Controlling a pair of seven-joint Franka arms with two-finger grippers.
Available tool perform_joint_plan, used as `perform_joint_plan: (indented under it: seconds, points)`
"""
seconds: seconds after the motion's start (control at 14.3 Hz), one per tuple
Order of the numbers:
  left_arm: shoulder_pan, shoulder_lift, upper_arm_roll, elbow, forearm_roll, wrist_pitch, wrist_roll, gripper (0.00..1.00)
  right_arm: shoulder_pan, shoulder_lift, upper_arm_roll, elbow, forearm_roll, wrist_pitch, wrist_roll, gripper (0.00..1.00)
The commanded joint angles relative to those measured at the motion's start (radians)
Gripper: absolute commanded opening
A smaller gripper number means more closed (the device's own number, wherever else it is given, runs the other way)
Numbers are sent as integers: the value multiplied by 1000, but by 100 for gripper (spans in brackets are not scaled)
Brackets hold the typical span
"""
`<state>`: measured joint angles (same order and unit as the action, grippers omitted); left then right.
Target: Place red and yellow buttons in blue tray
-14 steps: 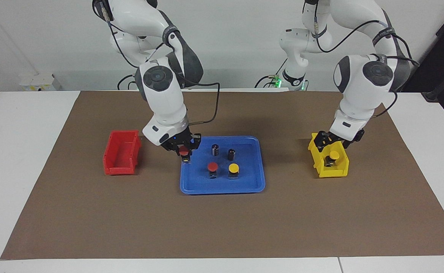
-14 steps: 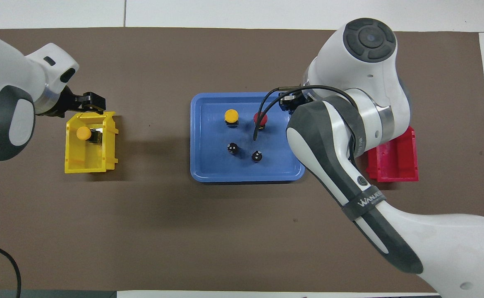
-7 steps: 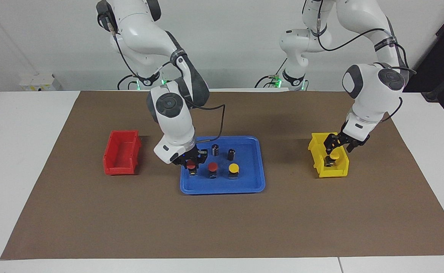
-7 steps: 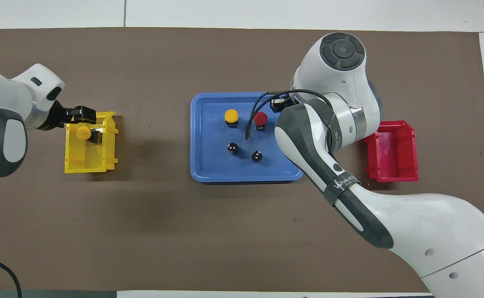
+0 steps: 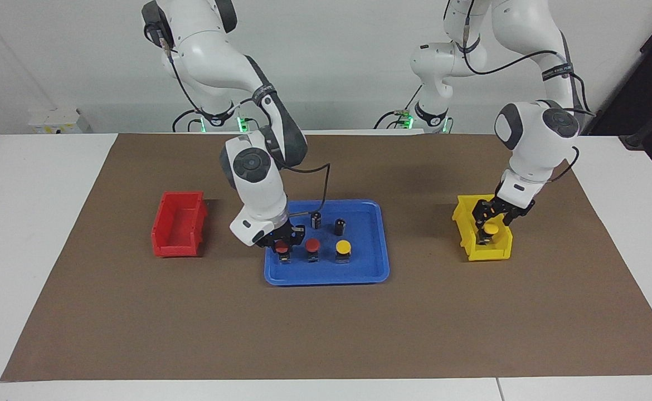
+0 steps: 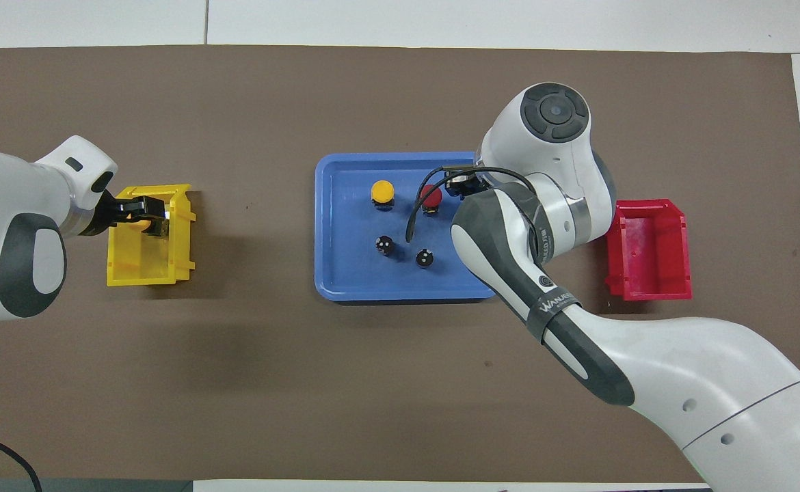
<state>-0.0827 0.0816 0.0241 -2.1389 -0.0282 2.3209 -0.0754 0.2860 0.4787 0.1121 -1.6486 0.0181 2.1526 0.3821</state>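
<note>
My right gripper (image 5: 282, 245) seems closed on a red button (image 5: 282, 249) in the blue tray (image 5: 379, 245); releasing early topples it, while my left gripper (image 5: 491, 218), fingers unreadable, might bump the yellow bin (image 5: 462, 231).

A red bin (image 5: 178, 224) sits empty toward the right arm's end of the desk (image 5: 36, 195). A yellow bin (image 5: 485, 245) sits toward the left arm's end. Both rest on a brown mat (image 5: 326, 328) — two dark capless cylinders (image 5: 316, 219) stand upright between them.
</note>
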Motion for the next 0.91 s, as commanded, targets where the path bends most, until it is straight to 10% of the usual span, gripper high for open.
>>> perform_joint_plan:
  seconds: [0.0,0.28,0.84]
  points:
    - [11,-51,-6,-75,-16,55,16,84,-2,-26,3,-39,-6,24,15,49]
    - [6,-34,-6,-75,-16,84,8,78,-2,-28,1,-7,-9,-3,15,99]
    - [17,-26,-6,-73,-15,103,14,66,-111,-213,-9,96,-26,-330,-11,100]
